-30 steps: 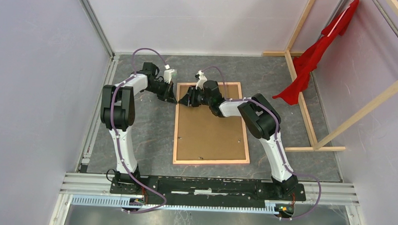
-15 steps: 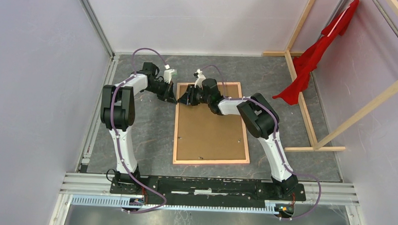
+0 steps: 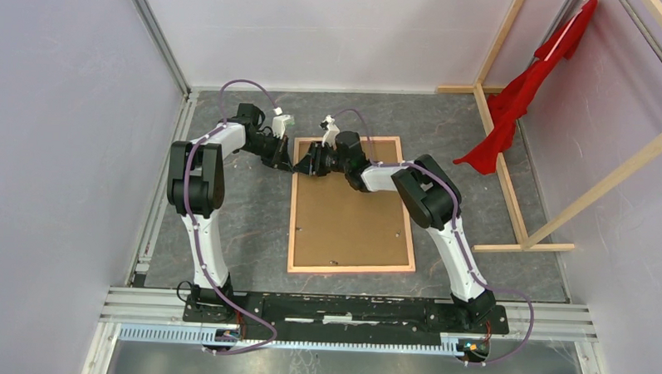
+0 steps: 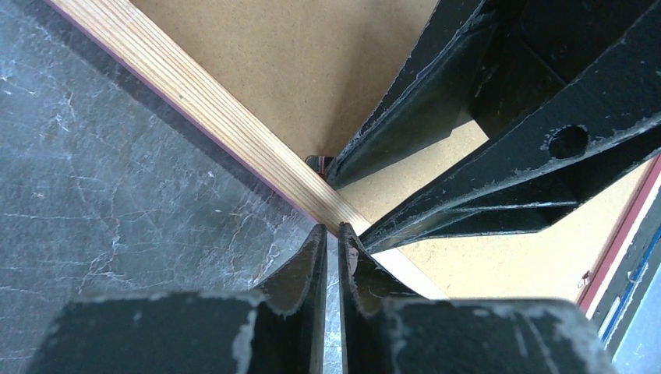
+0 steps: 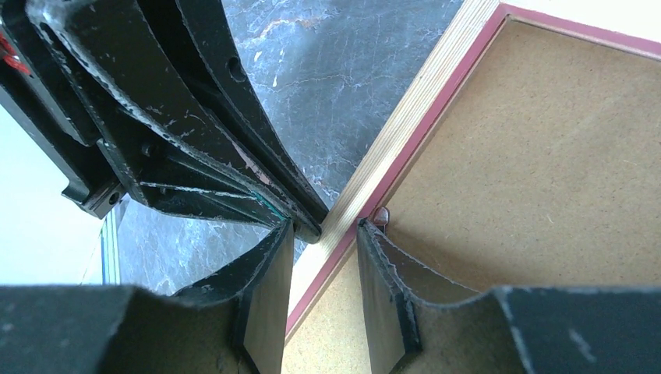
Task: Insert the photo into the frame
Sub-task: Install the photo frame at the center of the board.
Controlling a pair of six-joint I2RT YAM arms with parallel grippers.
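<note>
Frame (image 3: 350, 269): face down, photo (image 3: 352, 213) inside, its far-left corner beneath both grippers.
Left gripper (image 4: 333, 234): closed, empty, tips at the left rail.
Right gripper (image 5: 325, 230): part-open, straddling that rail.

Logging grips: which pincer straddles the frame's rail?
The right pincer: one finger is outside the frame rail, the other over the hardboard back inside it. The left pincer is shut, its tips just outside that rail.
</note>
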